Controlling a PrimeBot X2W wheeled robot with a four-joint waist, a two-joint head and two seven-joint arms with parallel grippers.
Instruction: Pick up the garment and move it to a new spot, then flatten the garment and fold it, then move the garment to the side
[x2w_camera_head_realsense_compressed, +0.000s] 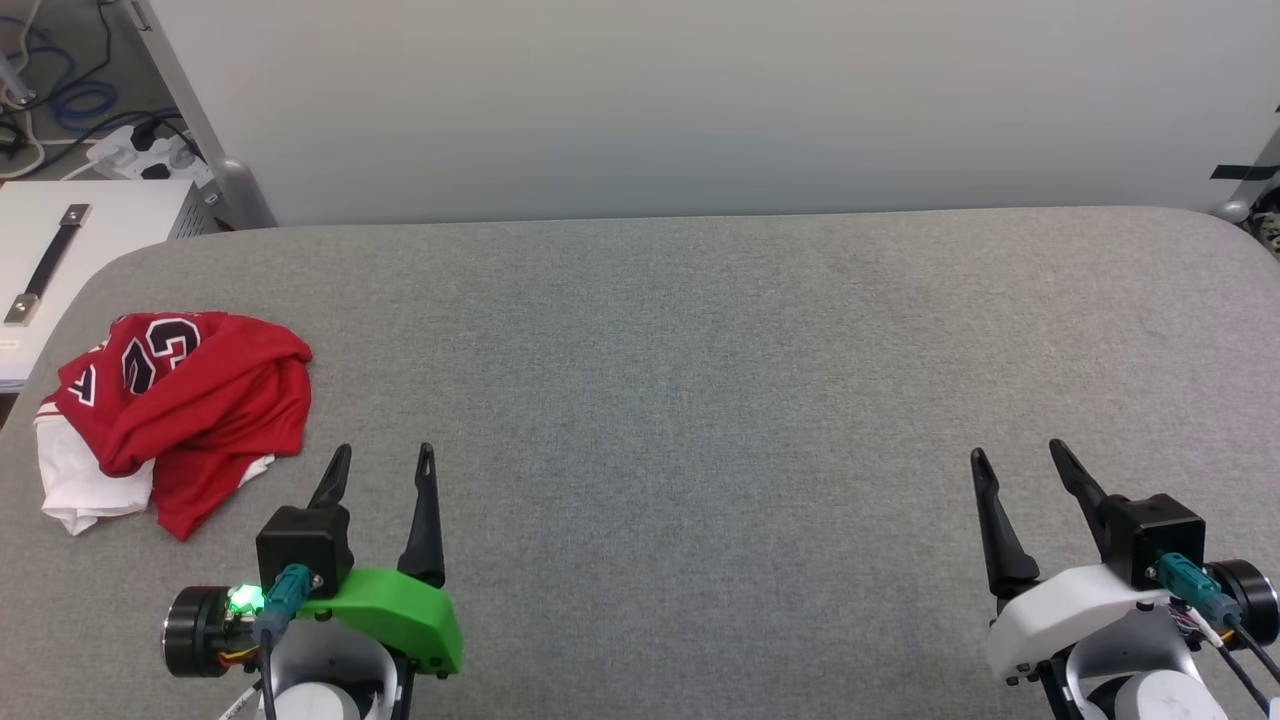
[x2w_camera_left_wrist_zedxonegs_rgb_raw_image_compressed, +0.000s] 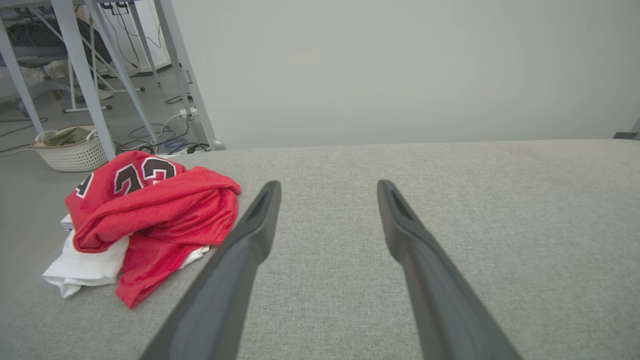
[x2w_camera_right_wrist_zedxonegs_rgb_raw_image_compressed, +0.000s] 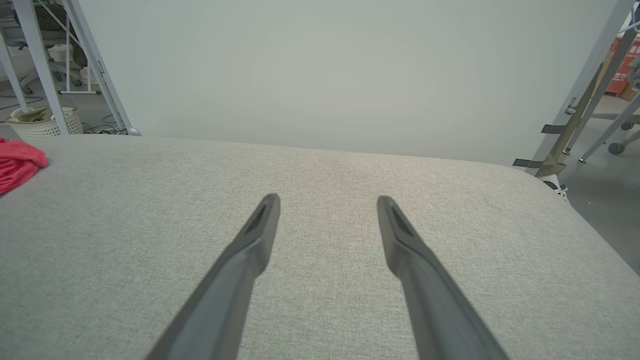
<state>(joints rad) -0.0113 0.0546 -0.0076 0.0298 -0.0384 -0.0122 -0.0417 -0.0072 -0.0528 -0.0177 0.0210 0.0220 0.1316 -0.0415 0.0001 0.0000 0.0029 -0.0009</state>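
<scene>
Head view: a crumpled red garment (x2w_camera_head_realsense_compressed: 180, 410) with white sleeves and a black number 23 lies in a heap at the far left of a grey fabric-covered table (x2w_camera_head_realsense_compressed: 700, 400), near its rounded corner. The left gripper (x2w_camera_head_realsense_compressed: 386, 450) sits at the lower left with its two dark fingers spread apart, holding nothing. The garment lies just to its left, clear of the fingers. The right gripper (x2w_camera_head_realsense_compressed: 1016, 450) sits at the lower right, also spread and empty, well apart from the garment.

Left wrist view: the left gripper's two fingers (x2w_camera_left_wrist_zedxonegs_rgb_raw_image_compressed: 260, 215) stand wide apart over bare grey fabric. The garment heap lies just beside the left-hand finger without touching it. A white basket (x2w_camera_left_wrist_zedxonegs_rgb_raw_image_compressed: 70, 150) stands on the floor beyond the table.

Right wrist view: the right gripper's fingers stand wide apart over bare fabric, gripping nothing. A red edge of the garment shows at the far left border, well away.
</scene>
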